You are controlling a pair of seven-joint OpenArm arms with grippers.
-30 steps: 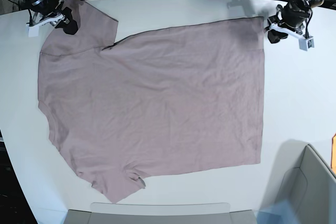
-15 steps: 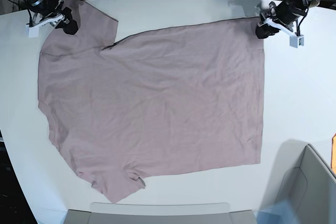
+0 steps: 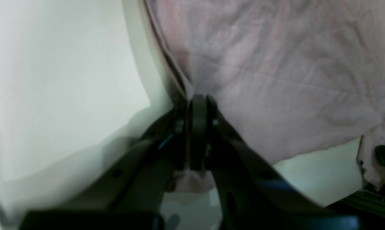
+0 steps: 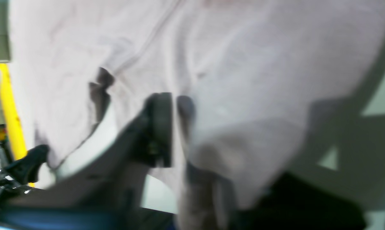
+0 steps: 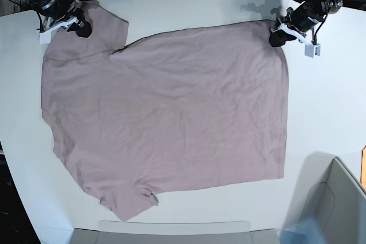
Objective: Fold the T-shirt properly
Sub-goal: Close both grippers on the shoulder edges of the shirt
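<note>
Left arm reaches in from the far edge on the base view's right, wrist angled down, left gripper (image 5: 278,34) raised above the surface. Its wrist view shows the jaws pressed together, dark fingers (image 3: 197,127) meeting with cloth pinched between them. Right arm sits at the far corner on the base view's left, right gripper (image 5: 83,27) also raised. Right wrist view is blurred; jaws look nearly together with fabric between the pads (image 4: 160,127).
</note>
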